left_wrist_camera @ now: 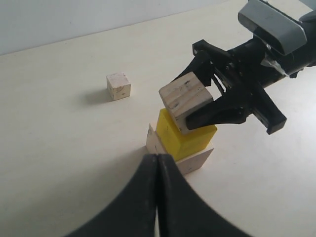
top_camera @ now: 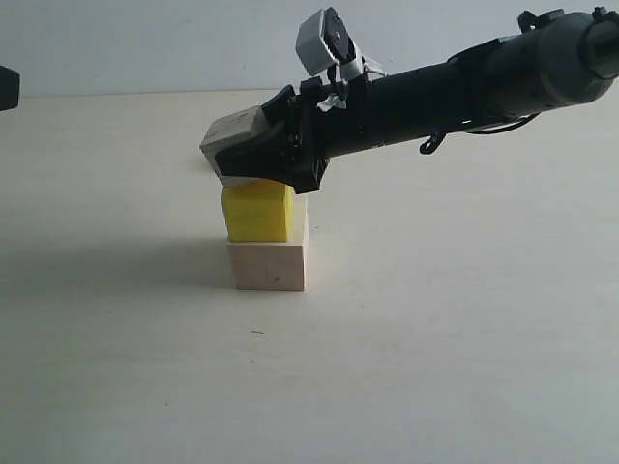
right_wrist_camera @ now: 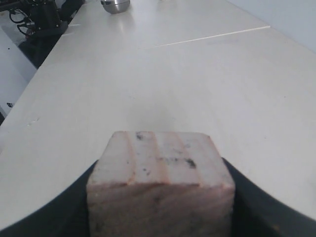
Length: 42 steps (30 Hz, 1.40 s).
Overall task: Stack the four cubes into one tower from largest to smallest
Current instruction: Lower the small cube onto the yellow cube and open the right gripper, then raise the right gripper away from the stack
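The right gripper is clamped on the small wood cube, its jaws pressing two opposite side faces. It carries the cube tilted, one corner low, just over the yellow cube. I cannot tell whether the two touch. The yellow cube sits on the large wood cube on the desk, set toward one side of the base and not centred. The tiny wood cube lies alone on the desk, well apart from the stack. The left gripper is clenched on nothing, high above the desk.

The held cube looks like bare, dry wood, so it is probably light, rigid and not fragile. Its rough grain should give the jaws good friction, and firm pressure is unlikely to mark it. A hold on flat opposite faces, high enough to leave the underside free, suits it best. The tilt matters more than the weight. Released unlevelled, the cube would likely land on an edge and tip or nudge the yellow cube.
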Tool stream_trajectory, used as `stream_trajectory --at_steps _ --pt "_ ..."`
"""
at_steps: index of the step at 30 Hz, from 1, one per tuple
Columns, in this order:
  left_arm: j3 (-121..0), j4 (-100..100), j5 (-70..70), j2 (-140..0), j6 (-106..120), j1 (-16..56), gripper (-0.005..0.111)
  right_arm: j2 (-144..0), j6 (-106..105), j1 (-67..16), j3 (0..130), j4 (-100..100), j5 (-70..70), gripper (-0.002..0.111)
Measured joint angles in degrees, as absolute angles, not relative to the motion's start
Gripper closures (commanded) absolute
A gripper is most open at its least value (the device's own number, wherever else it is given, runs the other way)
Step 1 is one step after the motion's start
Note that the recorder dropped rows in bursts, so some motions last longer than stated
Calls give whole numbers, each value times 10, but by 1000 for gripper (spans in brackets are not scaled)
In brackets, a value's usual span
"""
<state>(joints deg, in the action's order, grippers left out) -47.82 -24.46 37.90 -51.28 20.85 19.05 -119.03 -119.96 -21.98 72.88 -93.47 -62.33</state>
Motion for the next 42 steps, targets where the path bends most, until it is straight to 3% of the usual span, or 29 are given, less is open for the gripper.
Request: stream_trajectory --at_steps 7,35,39,42 --pt "-478 -245 379 -513 208 190 107 -1190 -1200 -220 729 -930 -623 45" --pt "-478 -243 379 -513 208 190 107 -1101 -1153 -219 729 -882 -608 44" --pt "-478 -243 379 -513 208 190 107 -1063 -1103 -219 729 -882 -584 54" --pt "-478 -240 379 -513 208 190 107 -1031 -1017 -219 729 -876 -545 77"
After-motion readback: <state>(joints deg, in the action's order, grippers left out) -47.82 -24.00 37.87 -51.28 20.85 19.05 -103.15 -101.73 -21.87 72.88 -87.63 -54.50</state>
